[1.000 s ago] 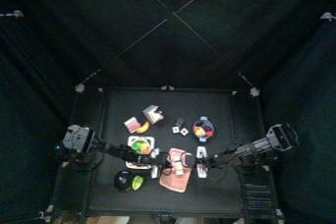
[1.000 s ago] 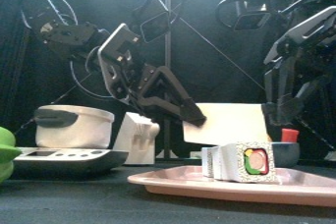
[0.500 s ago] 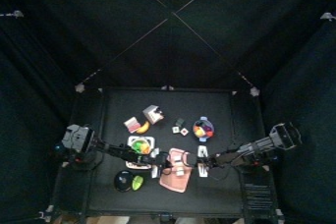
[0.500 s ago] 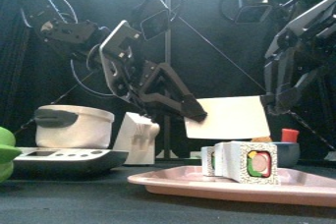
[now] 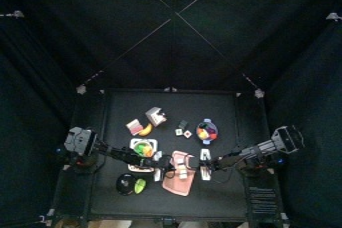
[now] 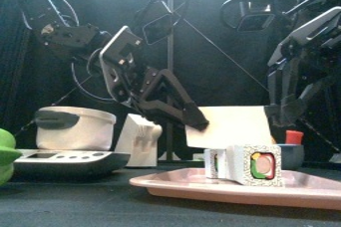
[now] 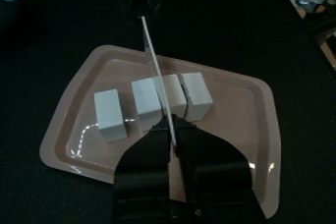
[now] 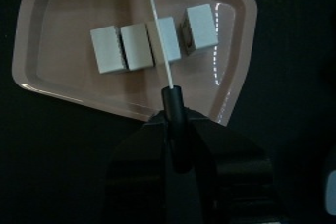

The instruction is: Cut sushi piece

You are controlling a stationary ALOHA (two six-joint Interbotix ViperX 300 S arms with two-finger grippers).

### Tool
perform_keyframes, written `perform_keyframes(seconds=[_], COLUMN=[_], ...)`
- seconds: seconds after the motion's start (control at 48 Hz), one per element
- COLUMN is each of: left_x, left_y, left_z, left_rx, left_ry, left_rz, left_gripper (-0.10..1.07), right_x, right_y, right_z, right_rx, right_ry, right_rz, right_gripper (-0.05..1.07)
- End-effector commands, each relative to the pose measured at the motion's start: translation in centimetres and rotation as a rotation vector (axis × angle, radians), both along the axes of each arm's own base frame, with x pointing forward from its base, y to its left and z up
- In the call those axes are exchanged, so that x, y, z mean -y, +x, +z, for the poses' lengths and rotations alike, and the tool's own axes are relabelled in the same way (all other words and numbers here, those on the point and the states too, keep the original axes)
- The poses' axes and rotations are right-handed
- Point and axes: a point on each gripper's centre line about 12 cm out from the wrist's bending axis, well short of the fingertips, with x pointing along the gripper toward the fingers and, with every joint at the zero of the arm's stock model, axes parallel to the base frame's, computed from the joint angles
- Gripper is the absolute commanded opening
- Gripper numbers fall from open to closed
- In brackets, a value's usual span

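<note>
Nearest the worktop's front edge, the pink tray [image 7: 82, 90] carried the sushi roll [image 7: 151, 101], already split into four pieces in a row, one end piece slightly apart. Above it, both jaws were closed on a thin white knife [image 7: 152, 61]: the left gripper [image 7: 180, 154] held one end, the right gripper [image 8: 168, 105] the other, the blade over a seam mid-roll. Likely the roll is a toy of firm blocks, already split, so a gentle downward press would suit. Farther back stood a pot [image 6: 74, 126].
</note>
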Motion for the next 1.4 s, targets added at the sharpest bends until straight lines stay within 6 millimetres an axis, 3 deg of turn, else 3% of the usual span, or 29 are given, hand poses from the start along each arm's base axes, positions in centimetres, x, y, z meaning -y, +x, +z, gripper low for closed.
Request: perform_keyframes(seconds=[0.0,0.792,1.167,1.375], left_x=[0.9,1.7,3.1,3.1], left_y=[0.6,0.8,0.5,0.5], left_z=[1.2,-0.4,-0.1,0.3], left_rx=[0.038,0.000,0.003,0.012], left_ry=[-0.005,-0.029,-0.047,-0.048], left_rz=[-0.021,-0.004,-0.019,-0.021], left_gripper=[0.38,0.38,0.38,0.38], right_x=[0.6,-0.6,-2.3,-2.3], right_y=[0.2,0.6,0.6,0.7], right_z=[0.4,-2.6,-2.0,-1.7], right_rx=[0.019,0.006,0.016,0.019], right_ry=[0.013,0.103,0.146,0.136], right_rz=[-0.026,-0.022,-0.007,-0.002], right_gripper=[0.25,0.25,0.25,0.25])
